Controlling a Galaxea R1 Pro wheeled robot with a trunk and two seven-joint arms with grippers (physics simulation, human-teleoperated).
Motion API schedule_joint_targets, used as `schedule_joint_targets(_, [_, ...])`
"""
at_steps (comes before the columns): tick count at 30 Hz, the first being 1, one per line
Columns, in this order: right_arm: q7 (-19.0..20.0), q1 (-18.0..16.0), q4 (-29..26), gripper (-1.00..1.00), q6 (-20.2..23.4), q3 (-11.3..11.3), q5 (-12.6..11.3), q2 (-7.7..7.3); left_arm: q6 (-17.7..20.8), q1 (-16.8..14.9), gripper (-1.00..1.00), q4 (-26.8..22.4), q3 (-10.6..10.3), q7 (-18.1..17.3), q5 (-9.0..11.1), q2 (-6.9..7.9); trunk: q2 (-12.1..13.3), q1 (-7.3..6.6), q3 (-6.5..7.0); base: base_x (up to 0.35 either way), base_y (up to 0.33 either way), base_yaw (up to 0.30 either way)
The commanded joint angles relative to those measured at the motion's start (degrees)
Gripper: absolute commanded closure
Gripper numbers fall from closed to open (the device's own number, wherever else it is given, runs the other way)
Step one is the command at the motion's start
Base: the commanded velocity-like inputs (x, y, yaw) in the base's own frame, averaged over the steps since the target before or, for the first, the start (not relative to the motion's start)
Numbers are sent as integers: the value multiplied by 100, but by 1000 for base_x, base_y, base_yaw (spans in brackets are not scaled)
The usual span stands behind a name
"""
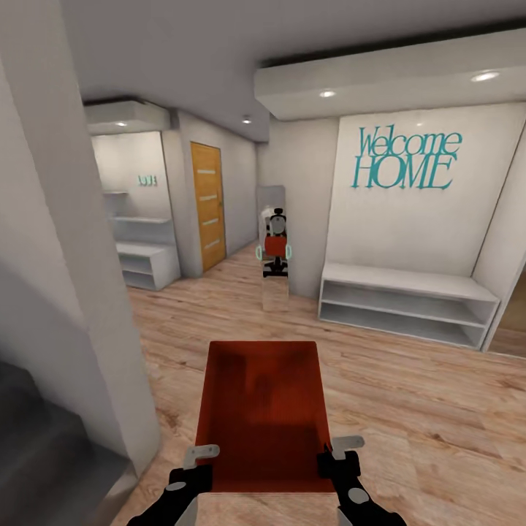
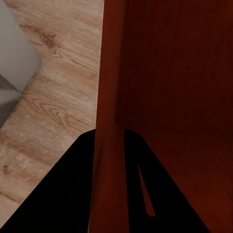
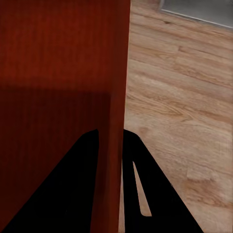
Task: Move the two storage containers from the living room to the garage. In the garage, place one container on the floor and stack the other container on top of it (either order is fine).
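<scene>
I hold one orange-red open-top storage container (image 1: 263,416) low in front of me, over light wood planks. My left gripper (image 1: 196,467) is shut on its left wall near the near corner, and my right gripper (image 1: 340,456) is shut on its right wall. In the left wrist view the left gripper (image 2: 109,141) has one black finger on each side of the container wall (image 2: 109,87). The right wrist view shows the same pinch by the right gripper (image 3: 110,138) on the other wall (image 3: 114,73). The container's inside is empty. The garage is out of view.
A white wall corner (image 1: 80,292) stands close at my left, with a dark grey surface (image 1: 44,453) below it. Ahead are a tall mirror (image 1: 274,248) reflecting the robot, a white low bench shelf (image 1: 405,303) at right, white shelves (image 1: 146,263) and a wooden door (image 1: 208,204) at left.
</scene>
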Motion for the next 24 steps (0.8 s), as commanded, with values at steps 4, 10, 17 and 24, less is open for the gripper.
schedule_joint_targets(4, [-272, -9, -9, 100, -403, -109, -47, -55, 22, 1, 100, 6, 70, 71, 61, 43, -7, 4, -9, 321, 0, 0])
schedule_joint_targets(10, [-271, -9, -9, 100, -403, -111, -47, -55, 22, 1, 100, 6, 70, 71, 61, 43, -7, 4, -9, 321, 0, 0])
schedule_joint_targets(17, [-277, -9, -9, 100, -400, -110, -47, -47, 22, -3, 100, 6, 70, 71, 60, 43, -7, 4, -9, 321, 0, 0])
schedule_joint_targets(24, [-279, -9, -9, 100, -400, -108, -45, -31, 22, 1, 100, 6, 70, 71, 60, 43, -7, 4, -9, 321, 0, 0])
